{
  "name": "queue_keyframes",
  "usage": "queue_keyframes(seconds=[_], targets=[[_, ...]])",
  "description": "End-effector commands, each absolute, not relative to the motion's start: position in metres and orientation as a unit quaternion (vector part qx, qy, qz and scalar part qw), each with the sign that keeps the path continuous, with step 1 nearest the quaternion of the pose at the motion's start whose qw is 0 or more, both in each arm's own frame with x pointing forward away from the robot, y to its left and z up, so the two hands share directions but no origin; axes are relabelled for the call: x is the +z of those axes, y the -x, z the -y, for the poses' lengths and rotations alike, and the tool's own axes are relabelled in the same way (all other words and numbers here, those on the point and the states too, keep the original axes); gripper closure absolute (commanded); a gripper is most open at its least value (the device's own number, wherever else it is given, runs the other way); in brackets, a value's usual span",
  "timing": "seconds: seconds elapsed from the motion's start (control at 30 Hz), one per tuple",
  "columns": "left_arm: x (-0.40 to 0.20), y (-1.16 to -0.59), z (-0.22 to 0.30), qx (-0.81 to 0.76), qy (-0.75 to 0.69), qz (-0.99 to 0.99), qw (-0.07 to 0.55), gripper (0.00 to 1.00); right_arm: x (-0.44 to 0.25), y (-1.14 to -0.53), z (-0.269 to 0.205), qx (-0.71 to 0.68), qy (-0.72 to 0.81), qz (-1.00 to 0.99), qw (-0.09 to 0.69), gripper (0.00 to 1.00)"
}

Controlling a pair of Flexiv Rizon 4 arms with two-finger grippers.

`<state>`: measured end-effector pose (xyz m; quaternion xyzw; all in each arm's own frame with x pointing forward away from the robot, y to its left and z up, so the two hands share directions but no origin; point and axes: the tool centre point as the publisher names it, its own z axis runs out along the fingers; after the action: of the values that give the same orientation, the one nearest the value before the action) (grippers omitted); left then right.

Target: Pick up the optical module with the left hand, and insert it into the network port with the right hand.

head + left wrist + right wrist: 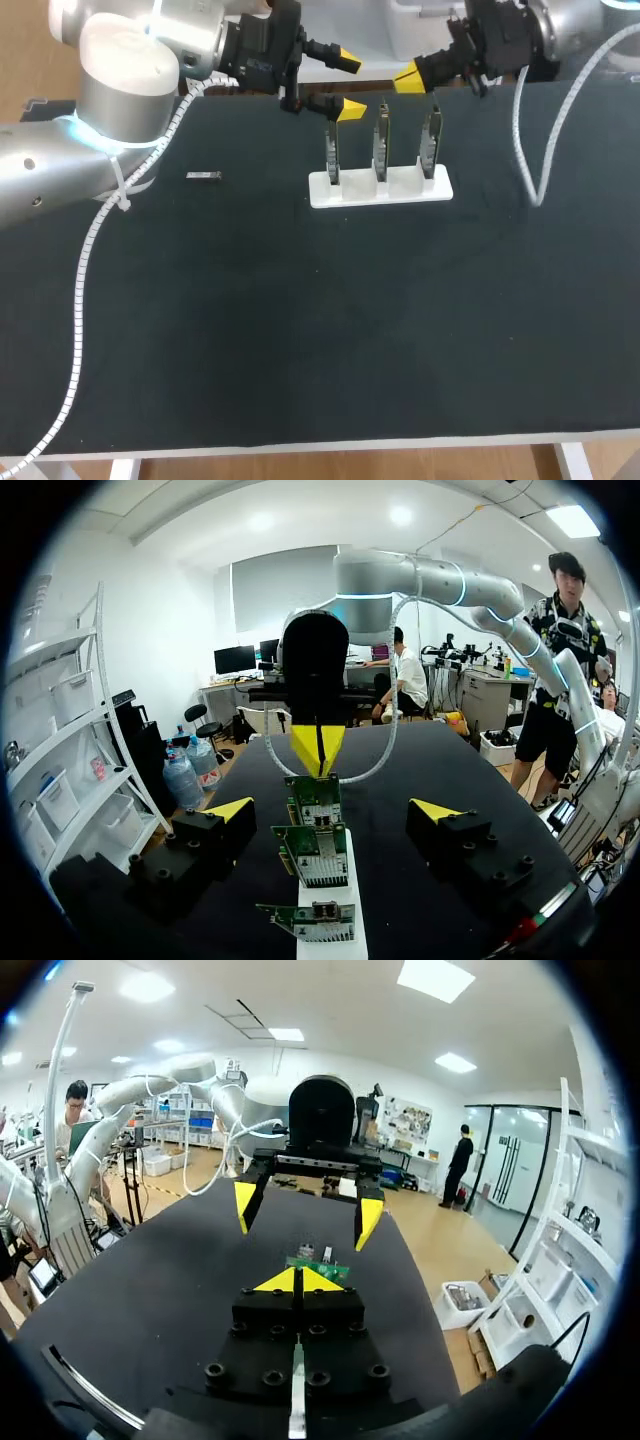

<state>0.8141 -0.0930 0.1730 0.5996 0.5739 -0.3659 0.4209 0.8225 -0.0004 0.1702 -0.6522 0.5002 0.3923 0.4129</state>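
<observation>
The optical module (203,176), a small metal bar, lies flat on the black table (300,330) at the left, well away from both grippers. A white holder (380,187) carries three upright green network boards (316,851). My left gripper (348,84) hangs open just behind the holder's left end, and in the left wrist view (333,810) the boards stand ahead between its spread fingers. My right gripper (410,78) is shut on nothing behind the holder's right end, tips pointing at the left gripper. In the right wrist view its joined tips (298,1280) face the boards (316,1265) and the open left gripper (306,1213).
A white cable (85,290) from the left arm trails over the table's left side. Another white cable (535,150) loops down at the right rear. The table's front edge (320,445) runs along the near side.
</observation>
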Motion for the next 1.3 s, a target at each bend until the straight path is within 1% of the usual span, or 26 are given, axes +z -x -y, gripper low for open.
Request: queue_keyframes(seconds=[0.03,0.23,0.67,0.7,0.77,0.8,1.3], targets=[[0.174,-0.816,0.094,-0.366,-0.601,-0.575,0.418,0.0,0.175,-0.803,0.02,0.373,0.64,-0.518,0.427,1.0],[0.174,-0.816,0.094,-0.366,-0.601,-0.575,0.418,0.0,0.174,-0.8,0.048,0.36,0.634,-0.534,0.429,1.0],[0.174,-0.816,0.094,-0.366,-0.601,-0.575,0.418,0.0,0.179,-0.816,0.075,0.351,0.645,-0.53,0.424,1.0],[0.174,-0.816,0.094,-0.366,-0.601,-0.575,0.418,0.0,0.18,-0.818,0.077,0.351,0.645,-0.53,0.424,0.98],[0.174,-0.816,0.094,-0.366,-0.601,-0.575,0.418,0.0,0.182,-0.82,0.079,0.351,0.641,-0.537,0.421,0.61],[0.174,-0.816,0.094,-0.366,-0.601,-0.575,0.418,0.0,0.182,-0.82,0.079,0.351,0.641,-0.537,0.421,0.0],[0.174,-0.816,0.094,-0.366,-0.601,-0.575,0.418,0.0,0.182,-0.82,0.079,0.351,0.641,-0.537,0.421,0.0]])
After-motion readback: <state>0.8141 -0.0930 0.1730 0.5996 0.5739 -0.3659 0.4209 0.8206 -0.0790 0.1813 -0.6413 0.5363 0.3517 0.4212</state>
